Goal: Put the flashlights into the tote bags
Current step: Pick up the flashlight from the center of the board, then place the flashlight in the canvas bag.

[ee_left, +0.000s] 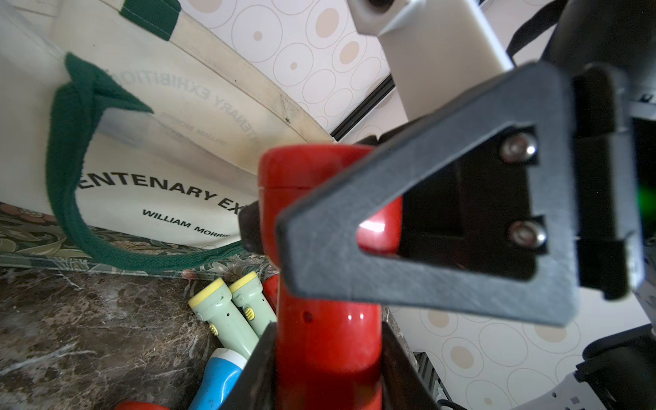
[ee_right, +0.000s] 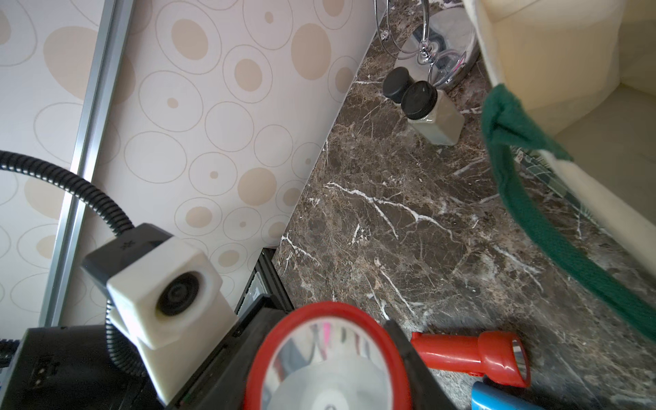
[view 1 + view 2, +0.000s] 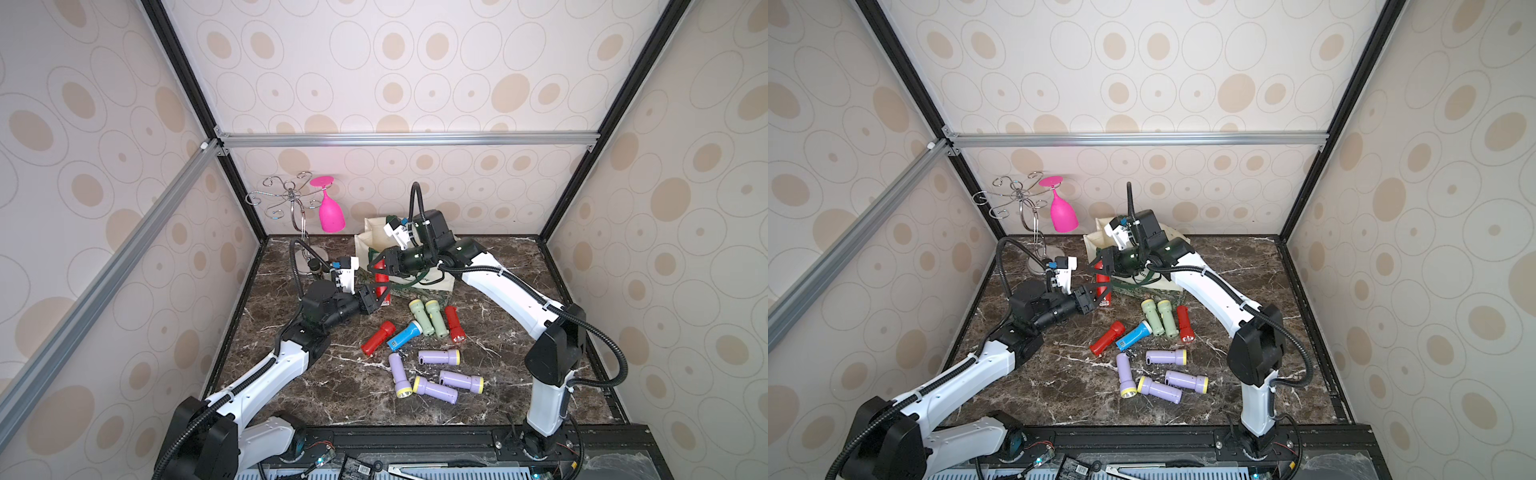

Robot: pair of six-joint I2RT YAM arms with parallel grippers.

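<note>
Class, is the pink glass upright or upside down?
Upside down: the pink glass hangs by its foot from the wire rack, bowl pointing downward.

The dark marbled surface (image 3: 332, 395) carries a cream tote bag (image 3: 368, 243) at the back, a wire rack (image 3: 322, 251) and two capped jars (image 2: 435, 117) nearby, and scattered red, blue, green and lilac flashlights (image 3: 438, 356).
</note>
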